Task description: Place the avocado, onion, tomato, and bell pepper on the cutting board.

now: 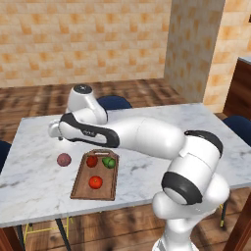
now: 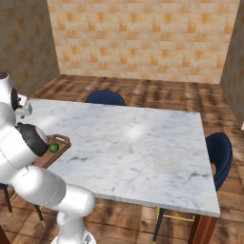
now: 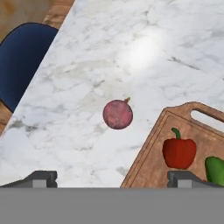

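Your gripper (image 3: 111, 179) hangs wide open, holding nothing. You see the dull mauve onion (image 3: 117, 114) on the marble table (image 3: 87, 65), just beside the cutting board (image 3: 151, 153).

onion (image 3: 117, 114): dull purplish-mauve
avocado (image 1: 109, 162): glossy green
bell pepper (image 3: 179, 152): red, green stem
tomato (image 1: 95, 182): shiny red
cutting board (image 1: 81, 185): brown wood
desk (image 2: 143, 152): white, grey-veined marble
chair (image 3: 22, 57): navy blue

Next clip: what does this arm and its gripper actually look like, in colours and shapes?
The arm is made of thick, rounded, glossy white segments with black bands at the joints and a dark round cap on top of one joint. No loose cables show. The gripper ends in two small dark grey, blocky fingers.
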Motion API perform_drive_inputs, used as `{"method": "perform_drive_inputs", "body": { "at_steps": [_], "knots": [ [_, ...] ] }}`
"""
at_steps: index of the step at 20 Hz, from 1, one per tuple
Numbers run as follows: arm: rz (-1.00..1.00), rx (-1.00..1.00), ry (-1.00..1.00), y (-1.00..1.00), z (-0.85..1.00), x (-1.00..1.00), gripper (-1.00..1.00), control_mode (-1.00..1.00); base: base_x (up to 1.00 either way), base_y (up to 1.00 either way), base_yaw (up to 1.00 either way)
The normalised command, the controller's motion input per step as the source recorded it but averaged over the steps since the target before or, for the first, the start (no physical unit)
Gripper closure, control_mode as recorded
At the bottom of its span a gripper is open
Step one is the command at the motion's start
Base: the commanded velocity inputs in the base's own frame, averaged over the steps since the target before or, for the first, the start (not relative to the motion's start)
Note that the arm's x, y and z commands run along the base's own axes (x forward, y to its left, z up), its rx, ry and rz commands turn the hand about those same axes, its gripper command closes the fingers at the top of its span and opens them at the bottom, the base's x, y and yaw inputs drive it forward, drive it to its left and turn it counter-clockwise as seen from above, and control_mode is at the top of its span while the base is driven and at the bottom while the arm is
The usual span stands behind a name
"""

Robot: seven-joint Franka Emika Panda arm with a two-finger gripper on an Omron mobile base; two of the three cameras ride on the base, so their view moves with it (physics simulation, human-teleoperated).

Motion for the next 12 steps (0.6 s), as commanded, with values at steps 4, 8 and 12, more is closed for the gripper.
{"method": "perform_drive_inputs", "body": {
  "at_steps": [4,8,12],
  "knots": [
    [0.00,-0.01,0.07,0.14,-0.25,0.39,-1.00,-1.00,0.00,0.00,0.00],
    [0.00,-0.02,0.06,0.09,-0.26,0.28,-1.00,-1.00,0.00,0.00,0.00],
    [0.00,-0.03,0.03,0.04,-0.18,0.21,-1.00,-1.00,0.00,0.00,0.00]
  ]
}}
